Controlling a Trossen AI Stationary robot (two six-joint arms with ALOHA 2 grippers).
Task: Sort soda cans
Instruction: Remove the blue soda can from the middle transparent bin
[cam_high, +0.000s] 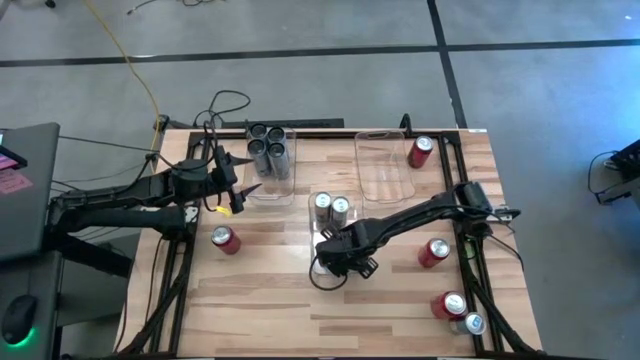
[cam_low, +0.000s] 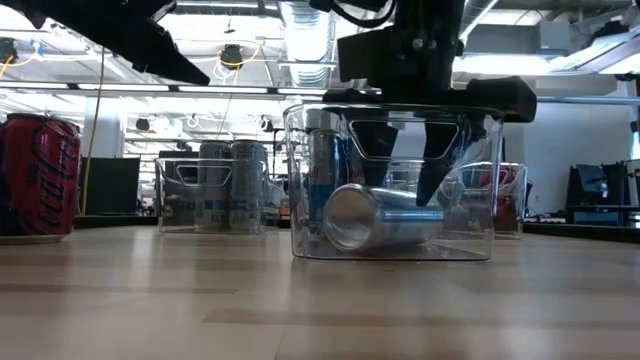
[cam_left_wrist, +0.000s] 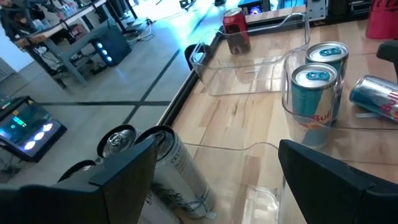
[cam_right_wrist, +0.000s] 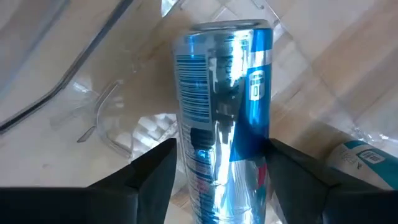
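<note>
My right gripper reaches down into the centre clear bin, part open around a silver-blue soda can that lies on its side. Two more silver-blue cans stand upright at that bin's far end. My left gripper hangs open and empty beside the far left bin, where several dark grey cans stand. One red can stands just right of the far right bin. Other red cans rest on the table, one on the left and two on the right. My right gripper has the silver-blue can between its two open fingers at the end nearest the wrist. The fingers straddle the can, pointing almost straight down. The can lies on its side on the bin floor, its free end toward the near left.
A lone silver-blue can stands at the near right corner beside a red one. The far right bin has open floor. Cables and black rails run along the table's left and right edges. Bare wood lies along the near edge.
</note>
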